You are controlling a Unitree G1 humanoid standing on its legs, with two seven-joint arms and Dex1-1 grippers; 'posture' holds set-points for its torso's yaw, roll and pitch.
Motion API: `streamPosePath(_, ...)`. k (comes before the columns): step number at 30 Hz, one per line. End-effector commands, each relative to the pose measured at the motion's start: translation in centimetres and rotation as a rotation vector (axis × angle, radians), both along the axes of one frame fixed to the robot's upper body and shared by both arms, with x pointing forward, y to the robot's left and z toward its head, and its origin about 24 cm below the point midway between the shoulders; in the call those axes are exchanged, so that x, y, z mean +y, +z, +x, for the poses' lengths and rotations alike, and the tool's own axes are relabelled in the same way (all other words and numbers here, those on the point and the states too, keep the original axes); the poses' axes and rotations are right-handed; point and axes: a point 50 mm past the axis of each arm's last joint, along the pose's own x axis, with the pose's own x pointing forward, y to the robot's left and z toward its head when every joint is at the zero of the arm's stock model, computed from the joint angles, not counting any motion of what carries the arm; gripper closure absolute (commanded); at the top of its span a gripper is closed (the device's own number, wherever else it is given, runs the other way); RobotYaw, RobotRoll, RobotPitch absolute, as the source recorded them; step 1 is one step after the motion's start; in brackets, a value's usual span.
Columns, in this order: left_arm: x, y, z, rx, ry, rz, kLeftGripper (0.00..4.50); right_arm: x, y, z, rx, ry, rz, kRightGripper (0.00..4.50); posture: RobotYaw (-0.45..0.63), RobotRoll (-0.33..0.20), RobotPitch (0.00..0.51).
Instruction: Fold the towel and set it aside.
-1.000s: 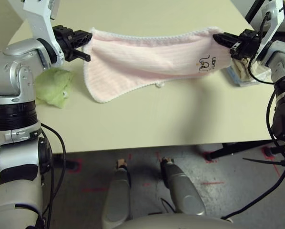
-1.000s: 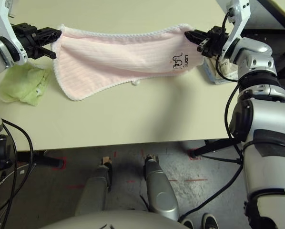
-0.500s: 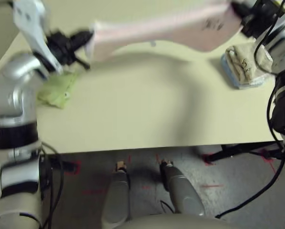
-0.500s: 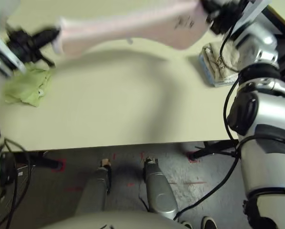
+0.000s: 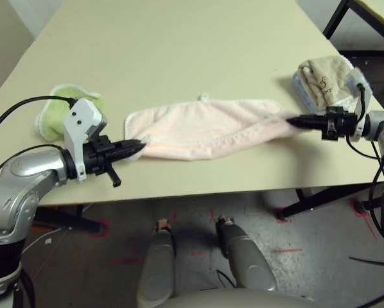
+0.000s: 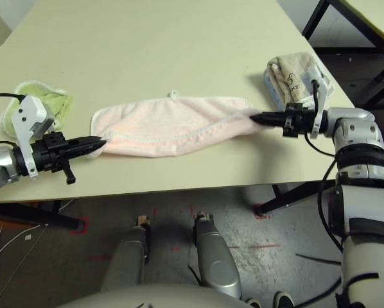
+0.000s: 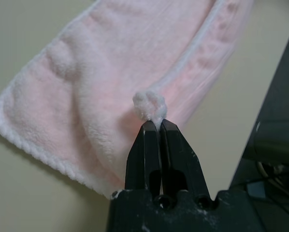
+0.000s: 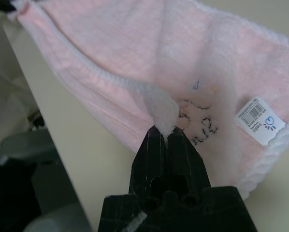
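The pale pink towel (image 5: 208,127) lies folded lengthwise across the middle of the table, its white stitched edge (image 6: 198,133) running along the near side. My left gripper (image 5: 139,145) is shut on the towel's left near corner (image 7: 149,104), low over the table. At the other end my right gripper (image 5: 291,119) is shut on the right near corner (image 8: 162,112). In the right wrist view the dark printed emblem (image 8: 197,126) and a white label (image 8: 260,121) show just past the pinched corner.
A light-green fluffy cloth (image 5: 58,110) lies at the table's left, behind my left arm. A beige towel with a blue layer (image 5: 323,78) sits at the right edge. The table's near edge (image 5: 205,192) runs just under the towel.
Both grippers have come down and toward me with the towel, which hung stretched in the air before and now lies folded on the table. The camera has not tilted.
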Motion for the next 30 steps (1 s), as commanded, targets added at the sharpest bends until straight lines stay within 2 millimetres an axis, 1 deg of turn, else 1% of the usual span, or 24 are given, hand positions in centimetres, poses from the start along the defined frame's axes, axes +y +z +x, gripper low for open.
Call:
streamPosePath(1,0.4,0.3,-0.1,0.015,-0.004,-0.016,4.44,0.0,0.2,-0.2,-0.008,0.021,-0.024,4.50,0.14,0.000,0.199)
streamPosePath(3,0.6,0.5,-0.2,0.029,0.003,-0.040,4.44,0.1,0.3,-0.1,-0.017,0.014,-0.012,4.50,0.14,0.000,0.199)
streamPosePath(5,0.8,1.1,0.1,0.001,0.031,-0.083,4.44,0.4,0.5,0.3,-0.054,-0.028,0.019,4.50,0.14,0.000,0.200)
streamPosePath(9,0.7,2.2,1.3,-0.078,0.093,-0.127,4.44,0.7,0.7,1.8,-0.162,-0.179,0.043,4.50,0.14,0.000,0.201)
streamPosePath(14,-0.4,2.6,2.2,-0.116,0.092,-0.149,4.44,1.6,0.6,2.9,-0.227,-0.250,0.024,4.50,0.14,0.000,0.201)
streamPosePath(21,-1.2,2.8,4.3,-0.137,0.189,-0.178,4.44,3.3,0.8,4.3,-0.281,-0.319,0.026,4.50,0.14,0.000,0.198)
streamPosePath(26,-1.2,2.7,4.9,-0.135,0.219,-0.171,4.44,3.7,1.0,4.9,-0.303,-0.347,0.020,4.50,0.14,0.000,0.198)
streamPosePath(30,-1.1,3.3,5.5,-0.146,0.242,-0.179,4.44,3.7,1.0,5.2,-0.316,-0.387,0.006,4.50,0.14,0.000,0.199)
